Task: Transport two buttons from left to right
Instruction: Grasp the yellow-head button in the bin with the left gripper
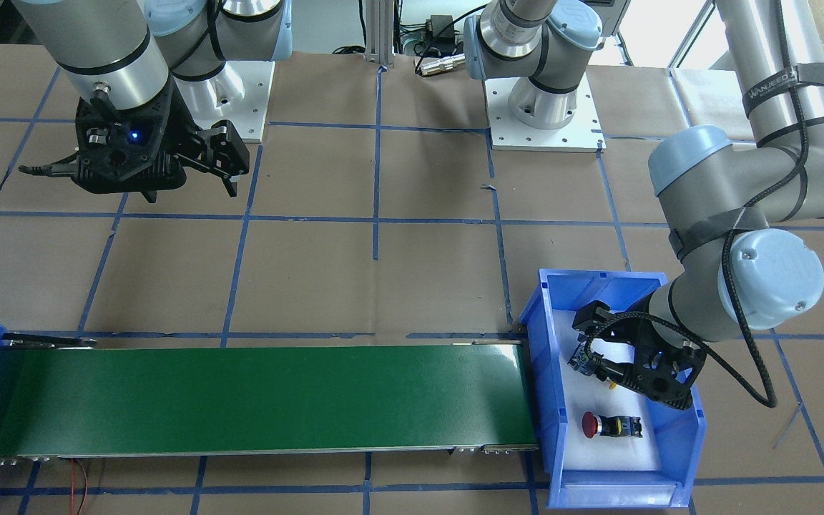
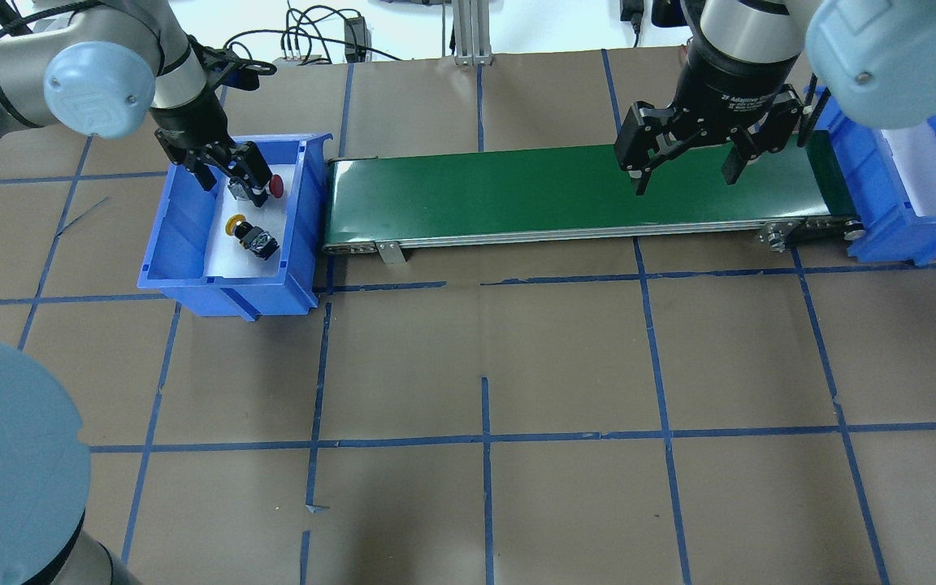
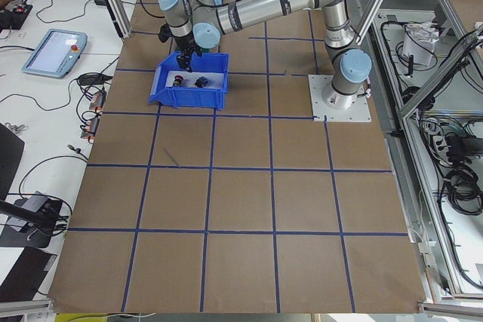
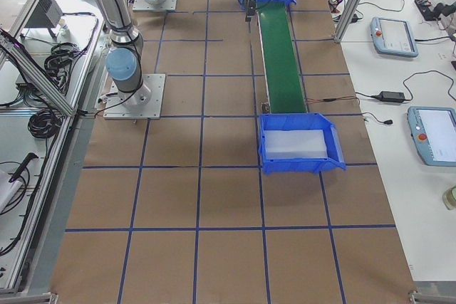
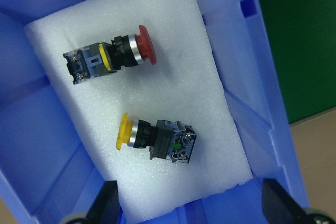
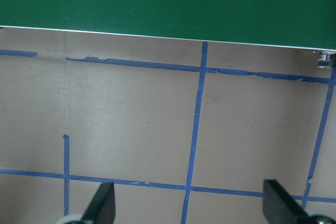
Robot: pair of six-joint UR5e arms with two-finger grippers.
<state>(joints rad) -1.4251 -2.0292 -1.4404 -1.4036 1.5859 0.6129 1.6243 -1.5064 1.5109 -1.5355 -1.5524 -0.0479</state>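
Nothing transported yet — red button (image 5: 113,56), yellow button (image 5: 155,140) both in blue bin (image 5: 247,40); my left fingers (image 5: 105,205), right fingers (image 6: 102,203) apart.

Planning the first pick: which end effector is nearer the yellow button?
Left. The left end effector hovers over the blue bin holding the yellow button; the right end effector is beside the far end of the conveyor.

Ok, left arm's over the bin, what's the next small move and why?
Probably lower the left gripper onto the yellow button and close. Its jaws stand open above the bin, both buttons lie on the foam, and the yellow one sits nearer the fingers than the red button.
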